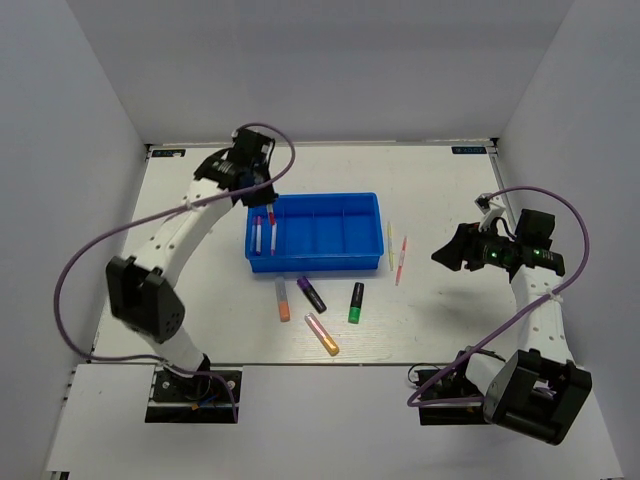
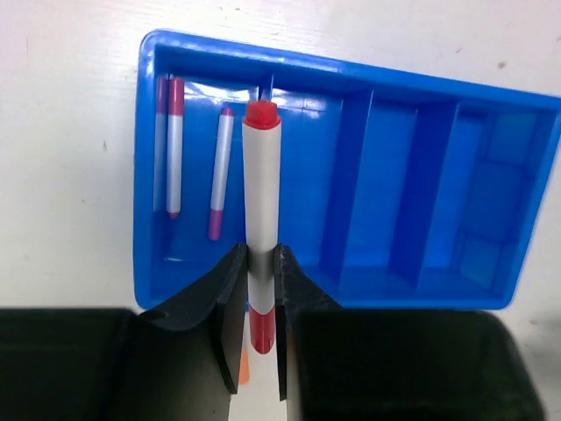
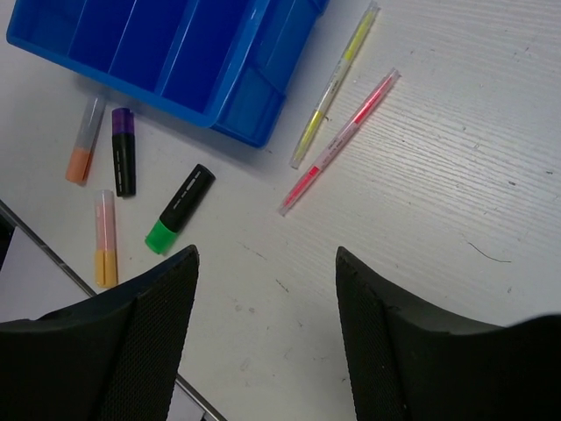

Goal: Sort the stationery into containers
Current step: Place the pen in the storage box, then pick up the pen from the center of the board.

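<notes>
Left hand (image 2: 259,256) pinches white pen with red cap (image 2: 260,193) near its lower end, held over the left end compartment of blue tray (image 2: 412,298). 2 thin pens lie in that compartment: magenta-capped pen (image 2: 174,149) and purple-tipped pen (image 2: 220,171). Other 3 compartments hold nothing. Right hand (image 3: 265,263) spread, gripping nothing, above tabletop (image 3: 438,219). Yellow pen (image 3: 336,83) and pink pen (image 3: 342,140) lie side by side right of tray. In front of tray: orange highlighter (image 3: 85,140), purple/black highlighter (image 3: 124,153), green/black highlighter (image 3: 180,209), pink/orange highlighter (image 3: 105,239).
</notes>
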### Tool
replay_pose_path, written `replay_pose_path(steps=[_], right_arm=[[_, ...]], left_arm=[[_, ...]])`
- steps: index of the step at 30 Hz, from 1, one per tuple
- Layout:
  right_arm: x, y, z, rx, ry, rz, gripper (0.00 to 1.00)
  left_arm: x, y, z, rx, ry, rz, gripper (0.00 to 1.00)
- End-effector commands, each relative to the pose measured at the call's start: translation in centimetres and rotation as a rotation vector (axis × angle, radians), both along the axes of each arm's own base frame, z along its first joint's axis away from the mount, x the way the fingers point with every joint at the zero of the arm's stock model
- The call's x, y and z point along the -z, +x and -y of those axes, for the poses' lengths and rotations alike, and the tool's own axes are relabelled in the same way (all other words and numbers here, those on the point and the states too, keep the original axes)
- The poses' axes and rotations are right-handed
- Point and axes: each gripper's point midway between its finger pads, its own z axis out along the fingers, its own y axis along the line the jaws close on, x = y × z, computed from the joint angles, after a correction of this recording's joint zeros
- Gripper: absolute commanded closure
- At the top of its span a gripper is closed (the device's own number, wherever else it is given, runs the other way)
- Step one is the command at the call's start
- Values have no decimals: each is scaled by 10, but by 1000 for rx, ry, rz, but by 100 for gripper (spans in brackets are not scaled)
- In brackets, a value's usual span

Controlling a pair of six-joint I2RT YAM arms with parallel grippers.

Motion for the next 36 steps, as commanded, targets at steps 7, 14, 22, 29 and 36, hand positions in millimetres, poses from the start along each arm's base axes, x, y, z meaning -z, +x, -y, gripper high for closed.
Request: replay_pose_path(steps=[7, 14, 22, 29, 36], right_arm=[[-6, 6, 4, -18, -24, 28, 25], [0, 7, 4, -26, -13, -6, 25], [3, 7, 4, -35, -18, -18, 18], [10, 7, 5, -47, -20, -46, 17], [18, 15, 9, -31, -50, -86, 40]], left_arm=[[48, 22, 13, 150, 204, -127, 100], [75, 23, 5, 154, 268, -160, 100], [102, 15, -3, 155, 313, -217, 78], [101, 12, -7, 148, 309, -215, 57], [72, 9, -2, 150, 268, -155, 48]])
